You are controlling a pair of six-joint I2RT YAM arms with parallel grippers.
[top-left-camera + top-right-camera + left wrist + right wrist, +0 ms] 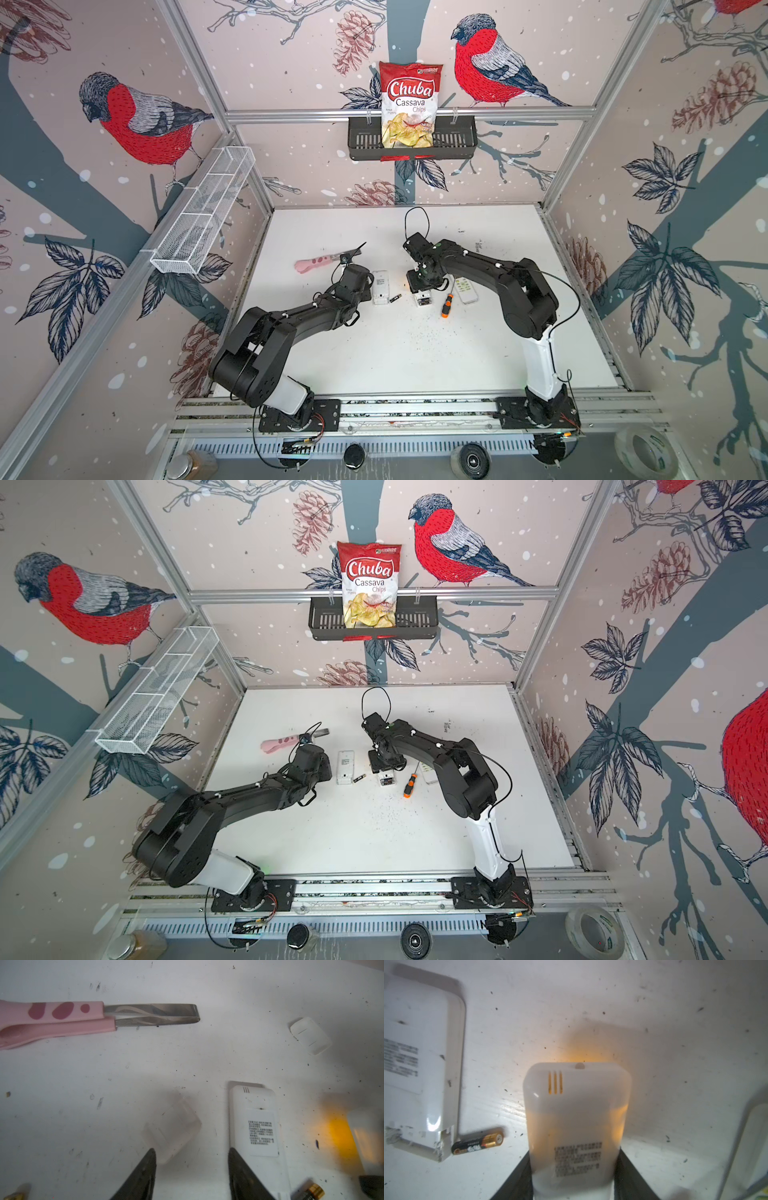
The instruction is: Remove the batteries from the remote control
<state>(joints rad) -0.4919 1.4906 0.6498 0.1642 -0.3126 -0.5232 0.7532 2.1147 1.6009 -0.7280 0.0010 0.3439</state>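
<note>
My right gripper is shut on the sides of a white remote control that lies back up, with an orange glow round it. The remote's end shows below the gripper in both top views. A second white remote lies back up beside my left gripper, which stands open with nothing between its fingers. A blurred white cover lies just past one fingertip. One black battery with a gold end lies loose at the second remote's open corner. A gold tip shows at a frame edge.
Pink scissors lie behind the left gripper. An orange-and-black screwdriver and a third remote lie right of the held remote. Another white cover lies further back. A chips bag sits in the wall basket.
</note>
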